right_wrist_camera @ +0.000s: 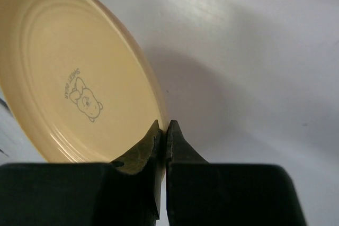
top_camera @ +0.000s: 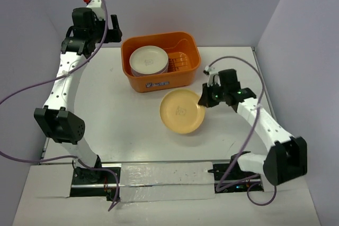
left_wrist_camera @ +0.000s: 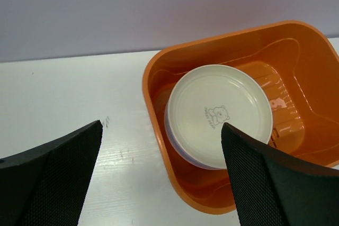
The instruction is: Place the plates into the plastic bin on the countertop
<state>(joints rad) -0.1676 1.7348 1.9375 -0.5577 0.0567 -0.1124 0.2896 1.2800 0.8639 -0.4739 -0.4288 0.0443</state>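
White countertop (top_camera: 122, 115) holds the orange bin (top_camera: 159, 81) with plates (top_camera: 149, 60) stacked in its left half, the left gripper (left_wrist_camera: 161, 127) hangs wide open beside it, and the right gripper (right_wrist_camera: 164, 128) pinches the rim of a yellow plate (top_camera: 182, 111) nearby.

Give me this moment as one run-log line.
left gripper: open, empty | right gripper: shut on yellow plate rim | yellow plate: in front of plastic bin | plate stack: in bin, cream top

Stack beneath cream plate (left_wrist_camera: 220, 112) in orange bin (left_wrist_camera: 228, 51): lower plates mostly hidden, count unclear. Label (top_camera: 158, 84) print too small to read. Yellow plate (right_wrist_camera: 63, 62) cropped at left edge, right wrist view.
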